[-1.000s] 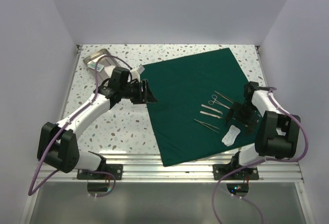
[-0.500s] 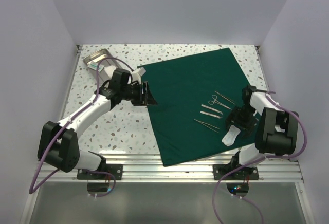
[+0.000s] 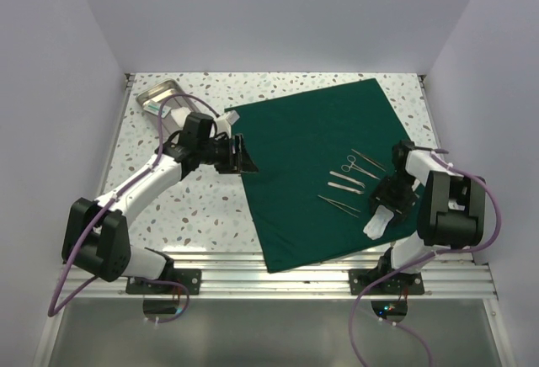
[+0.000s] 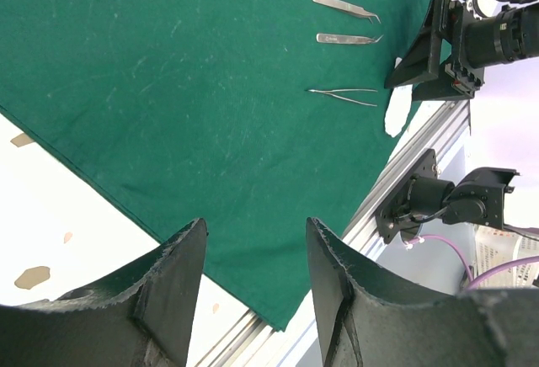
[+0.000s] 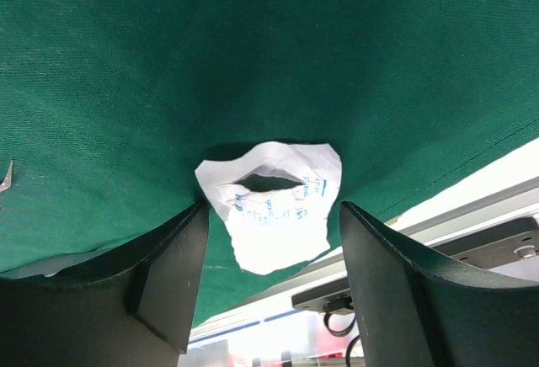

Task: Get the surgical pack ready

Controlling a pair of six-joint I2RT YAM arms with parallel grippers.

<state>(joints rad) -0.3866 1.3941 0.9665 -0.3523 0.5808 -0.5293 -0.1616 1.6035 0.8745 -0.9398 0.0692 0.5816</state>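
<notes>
**R pincer down over the white packet; L pincer barely shifted**

R pincer [image 3: 386,205] now sits low over a white paper packet [image 3: 378,222] on the near right part of the green cloth [image 3: 312,144]. In the wrist view its fingers [image 5: 173,283] stand apart w/ the packet btwn them, pads right at the packet's two side edges. Cannot tell whether they press it or only flank it. The packet is crumpled and printed, and lies close to the cloth's hem.

Vs a sec ago: the R pincer was higher and further back, beside the steel tools. Since then the arm has folded in and dropped onto the packet, and the jaws look narrower. The packet is in the same spot.

L pincer [image 3: 244,158]: jaws apart at a middling width, nothing btwn them. It hovers at the cloth's left edge, and its wrist view shows cloth and bare table through the gap. Almost no change, only a slight drift.

The green cloth is spread flat on the speckled table [image 3: 194,207], right of centre and turned at an angle, its near corner reaching the metal rail [image 3: 253,276]. It has not moved.

Five thin steel tools [image 3: 347,180] lie on the cloth in a loose row, just left of the R pincer and apart from the packet. A steel tray [image 3: 157,95] sits at the table's far left corner, off the cloth.
</notes>
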